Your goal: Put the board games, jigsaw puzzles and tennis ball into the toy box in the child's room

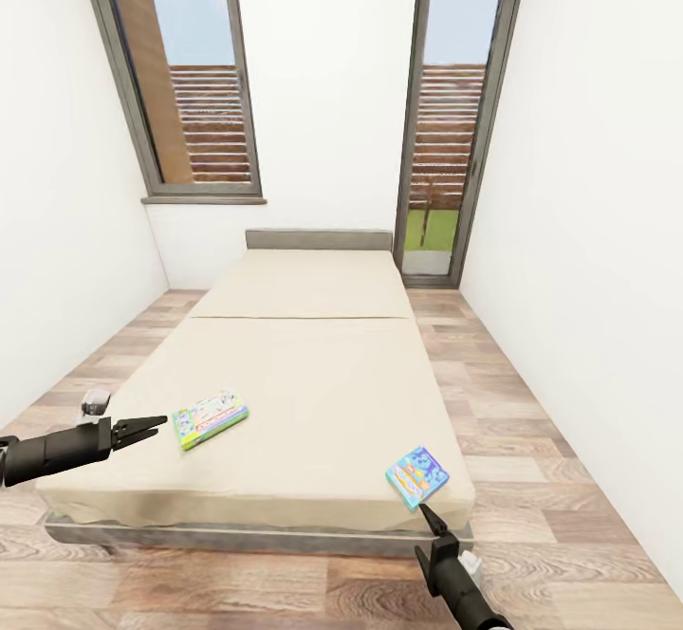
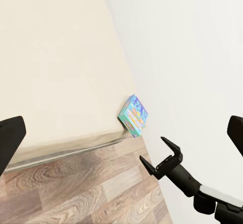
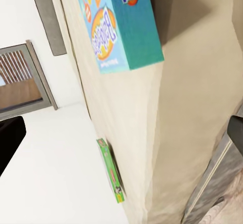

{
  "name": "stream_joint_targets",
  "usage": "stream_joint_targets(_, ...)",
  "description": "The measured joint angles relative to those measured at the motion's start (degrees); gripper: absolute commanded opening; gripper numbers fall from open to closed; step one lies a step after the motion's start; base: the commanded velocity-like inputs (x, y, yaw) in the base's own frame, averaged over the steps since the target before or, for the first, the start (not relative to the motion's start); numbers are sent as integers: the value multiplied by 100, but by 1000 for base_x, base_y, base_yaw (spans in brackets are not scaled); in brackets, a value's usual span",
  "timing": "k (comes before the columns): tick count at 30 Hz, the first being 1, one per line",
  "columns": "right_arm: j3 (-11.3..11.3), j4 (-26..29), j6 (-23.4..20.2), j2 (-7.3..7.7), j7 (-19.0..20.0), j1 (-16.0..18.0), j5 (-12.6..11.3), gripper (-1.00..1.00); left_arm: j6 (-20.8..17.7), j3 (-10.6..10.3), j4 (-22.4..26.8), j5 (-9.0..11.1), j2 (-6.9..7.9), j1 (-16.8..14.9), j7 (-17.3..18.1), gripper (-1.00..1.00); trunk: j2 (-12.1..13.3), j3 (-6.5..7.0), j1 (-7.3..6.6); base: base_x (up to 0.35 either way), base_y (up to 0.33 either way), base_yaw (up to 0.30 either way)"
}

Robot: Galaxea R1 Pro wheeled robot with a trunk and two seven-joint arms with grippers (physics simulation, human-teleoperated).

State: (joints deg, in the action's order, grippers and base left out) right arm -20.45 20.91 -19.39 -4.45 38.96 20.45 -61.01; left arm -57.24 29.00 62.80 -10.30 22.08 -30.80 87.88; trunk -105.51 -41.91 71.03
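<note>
Two board games lie on the bed (image 1: 313,364), a low beige mattress on a dark grey frame. The green, lettered one (image 1: 210,418) rests near the bed's front left edge, and my left gripper (image 1: 156,424) hangs open just to its left, fingers pointing at it. The smaller blue one (image 1: 417,476) sits at the front right corner, slightly over the edge. My right gripper (image 1: 432,519) is open just below it, apart from it. The left wrist view shows the blue game (image 2: 133,115) and my right gripper (image 2: 158,153). The right wrist view has the blue game (image 3: 119,21) close and the green game (image 3: 112,171) farther off.
White walls close in on both sides of the bed, leaving narrow strips of wood-plank floor (image 1: 531,440). A window (image 1: 190,80) and a tall glass door (image 1: 455,118) stand at the far end. The floor in front of the bed's foot is where I stand.
</note>
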Motion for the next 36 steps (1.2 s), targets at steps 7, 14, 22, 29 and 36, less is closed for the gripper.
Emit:
stream_joint_targets(7,-1,1,3,0,-1,-1,1,100,5,-8,-1,1,0,0,-7,100,0,0,-1,62,-124,0)
stream_joint_targets(14,0,0,3,0,2,-1,1,100,4,-16,0,1,0,0,-7,100,0,0,0,21,-43,0)
stream_joint_targets(22,-1,1,7,0,3,-1,1,100,6,-17,-1,-8,-3,0,-8,100,0,0,0,36,-102,0)
stream_joint_targets(29,0,0,10,0,-5,-1,1,100,1,-15,0,0,-1,0,-1,100,0,0,0,8,-35,0)
stream_joint_targets(36,0,0,11,0,-5,-1,1,100,0,-15,0,1,0,0,8,100,0,0,0,1,-5,0)
